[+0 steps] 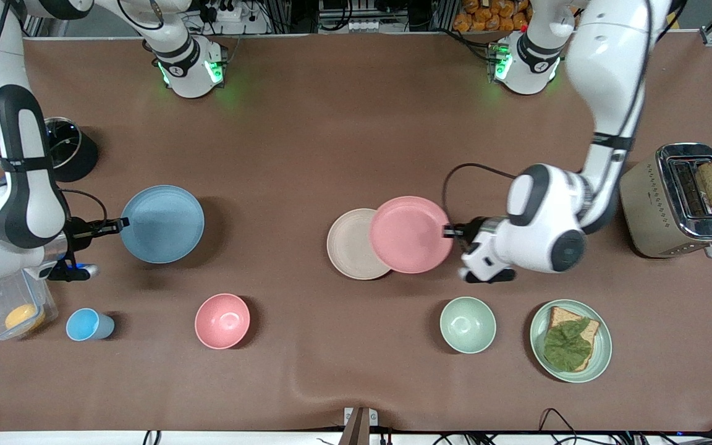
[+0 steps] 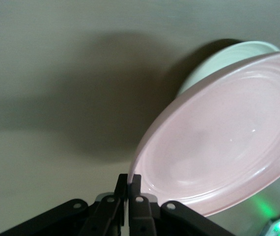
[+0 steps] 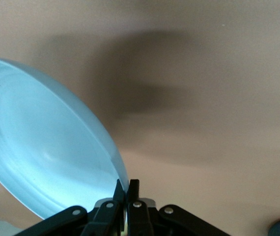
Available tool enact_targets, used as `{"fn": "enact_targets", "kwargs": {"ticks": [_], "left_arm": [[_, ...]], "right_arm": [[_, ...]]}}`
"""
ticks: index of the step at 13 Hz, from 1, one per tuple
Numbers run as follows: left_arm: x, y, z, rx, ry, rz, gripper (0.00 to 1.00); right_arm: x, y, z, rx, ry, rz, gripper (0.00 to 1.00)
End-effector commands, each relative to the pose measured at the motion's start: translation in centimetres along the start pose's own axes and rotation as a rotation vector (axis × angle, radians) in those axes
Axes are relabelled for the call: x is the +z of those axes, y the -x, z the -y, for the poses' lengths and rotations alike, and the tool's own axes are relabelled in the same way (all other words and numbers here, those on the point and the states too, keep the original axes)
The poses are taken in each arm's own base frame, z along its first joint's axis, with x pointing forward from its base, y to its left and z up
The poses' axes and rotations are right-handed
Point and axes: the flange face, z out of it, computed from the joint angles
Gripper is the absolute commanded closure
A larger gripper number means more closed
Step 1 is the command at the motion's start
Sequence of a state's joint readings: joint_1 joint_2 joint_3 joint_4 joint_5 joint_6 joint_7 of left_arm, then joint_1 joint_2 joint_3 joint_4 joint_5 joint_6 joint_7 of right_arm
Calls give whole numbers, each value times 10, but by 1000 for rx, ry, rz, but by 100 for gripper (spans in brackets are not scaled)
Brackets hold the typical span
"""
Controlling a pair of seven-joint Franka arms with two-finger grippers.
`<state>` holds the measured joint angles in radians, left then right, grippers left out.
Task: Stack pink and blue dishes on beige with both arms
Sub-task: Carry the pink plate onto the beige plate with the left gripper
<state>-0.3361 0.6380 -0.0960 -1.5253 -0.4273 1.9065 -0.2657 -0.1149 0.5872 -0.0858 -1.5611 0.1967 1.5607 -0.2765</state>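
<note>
While the left gripper (image 1: 449,232) is pinching the pink plate (image 1: 410,234) by its rim, the plate is hanging over the beige plate (image 1: 348,245) near the table's middle, overlapping the side toward the left arm's end. Front view: it is reading about level. Left wrist view: fingers (image 2: 122,189) are closing tight on the rim, plate (image 2: 218,147) tilting, matte pale pink with faint rings. The right gripper (image 1: 118,227) is clamping the blue plate (image 1: 162,224) rim toward the right arm's end; the right wrist view is showing it (image 3: 42,157) raised and slanting, light blue.
</note>
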Motion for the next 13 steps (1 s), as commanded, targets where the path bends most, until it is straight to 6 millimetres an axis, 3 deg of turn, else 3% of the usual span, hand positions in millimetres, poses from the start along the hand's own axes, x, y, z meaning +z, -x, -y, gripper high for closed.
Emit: {"fn": "enact_targets", "kwargs": {"ticks": [1, 3, 5, 7, 8, 9, 10, 12, 13], "left_arm": [[49, 6, -48, -13, 4, -46, 100], [74, -2, -45, -24, 0, -47, 100], [79, -1, -47, -18, -6, -44, 100], [84, -3, -46, -19, -6, -47, 100], [85, -3, -47, -18, -8, -52, 40], [81, -2, -49, 4, -14, -63, 0], [67, -2, -49, 6, -12, -83, 0], [19, -1, -44, 28, -32, -156, 0], [-17, -1, -33, 47, -72, -210, 0]], "right_arm": [[-3, 0, 3, 7, -1, 5, 100], [-3, -1, 6, 4, 1, 4, 100], [-5, -2, 22, 23, 5, 2, 100], [-12, -1, 63, 62, 20, 49, 100], [-15, -1, 87, 80, 36, 62, 100], [-14, -3, 121, 79, 36, 61, 100], [-9, -6, 149, 91, 16, 60, 100], [8, -10, 199, 120, -8, 74, 100], [23, -11, 234, 118, -8, 86, 100]]}}
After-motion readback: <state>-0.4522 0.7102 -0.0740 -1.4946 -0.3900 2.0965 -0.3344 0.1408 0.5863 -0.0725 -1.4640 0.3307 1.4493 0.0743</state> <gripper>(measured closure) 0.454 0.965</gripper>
